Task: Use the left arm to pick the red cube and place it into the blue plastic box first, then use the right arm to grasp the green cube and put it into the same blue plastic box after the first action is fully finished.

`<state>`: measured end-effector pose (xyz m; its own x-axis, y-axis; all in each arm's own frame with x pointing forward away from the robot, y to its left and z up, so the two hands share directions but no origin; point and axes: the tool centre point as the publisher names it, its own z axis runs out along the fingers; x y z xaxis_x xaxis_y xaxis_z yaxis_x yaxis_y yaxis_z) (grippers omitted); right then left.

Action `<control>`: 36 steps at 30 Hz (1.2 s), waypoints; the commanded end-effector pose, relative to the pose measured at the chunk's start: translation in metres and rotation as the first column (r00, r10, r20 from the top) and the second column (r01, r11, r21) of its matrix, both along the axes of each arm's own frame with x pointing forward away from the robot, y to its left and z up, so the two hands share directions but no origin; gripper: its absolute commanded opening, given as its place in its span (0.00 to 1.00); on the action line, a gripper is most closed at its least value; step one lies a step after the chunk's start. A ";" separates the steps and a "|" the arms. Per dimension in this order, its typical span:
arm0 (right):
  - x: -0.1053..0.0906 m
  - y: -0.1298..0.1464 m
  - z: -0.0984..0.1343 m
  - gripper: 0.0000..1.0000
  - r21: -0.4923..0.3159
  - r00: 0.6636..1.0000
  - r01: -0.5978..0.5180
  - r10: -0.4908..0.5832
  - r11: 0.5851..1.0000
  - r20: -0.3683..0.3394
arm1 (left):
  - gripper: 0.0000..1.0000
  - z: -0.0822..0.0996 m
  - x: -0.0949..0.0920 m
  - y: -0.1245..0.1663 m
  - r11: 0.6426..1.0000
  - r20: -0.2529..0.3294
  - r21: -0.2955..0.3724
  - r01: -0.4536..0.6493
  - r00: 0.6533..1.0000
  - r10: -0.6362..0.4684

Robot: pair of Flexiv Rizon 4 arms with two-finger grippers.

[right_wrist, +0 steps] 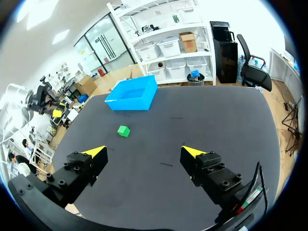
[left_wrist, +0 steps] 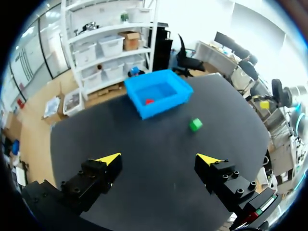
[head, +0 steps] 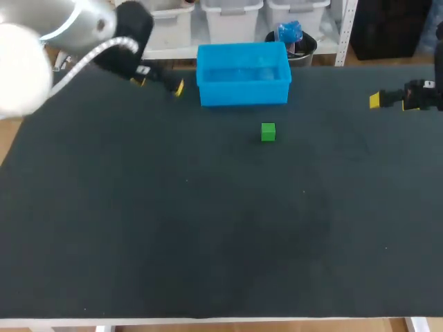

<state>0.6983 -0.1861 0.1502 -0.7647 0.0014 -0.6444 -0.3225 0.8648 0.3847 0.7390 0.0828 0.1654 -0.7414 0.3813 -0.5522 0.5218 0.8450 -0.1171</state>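
Step one looks done: the red cube (left_wrist: pixel 149 101) lies in the blue plastic box (head: pixel 242 93), with the left claw (left_wrist: pixel 160 159) apart and empty. Next the right claw (right_wrist: pixel 143 151), apart too, should grab the green cube (head: pixel 268 131) on the counter (head: pixel 208 228).

One blue plastic box (head: pixel 242 93); one red cube (left_wrist: pixel 149 101); one green cube (head: pixel 268 131); two grippers, the left gripper (left_wrist: pixel 160 159) and the right gripper (right_wrist: pixel 143 151); one black table (head: pixel 208 228).

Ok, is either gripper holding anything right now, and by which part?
Nothing is held. Left gripper and right gripper are open and empty; the red cube lies in the blue box, the green cube on the table.
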 end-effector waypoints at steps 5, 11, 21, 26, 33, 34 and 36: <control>0.001 0.000 0.000 1.00 -0.002 1.000 0.000 0.000 1.000 -0.001 | 1.00 -0.003 -0.085 0.051 0.993 0.137 -0.112 0.021 0.991 -0.005; 0.001 0.000 0.000 1.00 -0.002 1.000 0.000 0.000 1.000 -0.001 | 1.00 -0.003 -0.085 0.059 0.996 0.124 -0.064 0.060 0.991 -0.051; 0.006 0.013 0.002 1.00 -0.073 1.000 0.003 -0.005 0.997 -0.031 | 1.00 -0.003 -0.084 0.058 0.997 0.127 -0.042 0.068 0.990 -0.062; 0.016 0.042 0.003 1.00 -0.176 0.996 -0.010 -0.005 0.984 -0.086 | 1.00 -0.003 -0.084 0.058 0.997 0.127 -0.042 0.068 0.990 -0.062; 0.021 0.092 -0.007 1.00 -0.355 0.993 -0.051 0.008 0.933 -0.120 | 1.00 -0.003 -0.084 0.058 0.997 0.127 -0.042 0.068 0.990 -0.062; 0.020 0.098 -0.010 1.00 -0.368 0.992 -0.056 0.009 0.928 -0.129 | 1.00 -0.003 -0.084 0.058 0.997 0.127 -0.042 0.068 0.990 -0.062; 0.017 0.109 -0.017 1.00 -0.371 0.986 -0.081 0.019 0.925 -0.167 | 1.00 -0.003 -0.084 0.058 0.997 0.127 -0.042 0.068 0.990 -0.062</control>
<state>0.7090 -0.0980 0.1398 -0.8340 -0.2504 -0.4917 -0.3979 0.8903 0.2215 0.6539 0.1391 0.1626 -0.6428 0.3979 -0.6546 0.5819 0.8094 -0.0794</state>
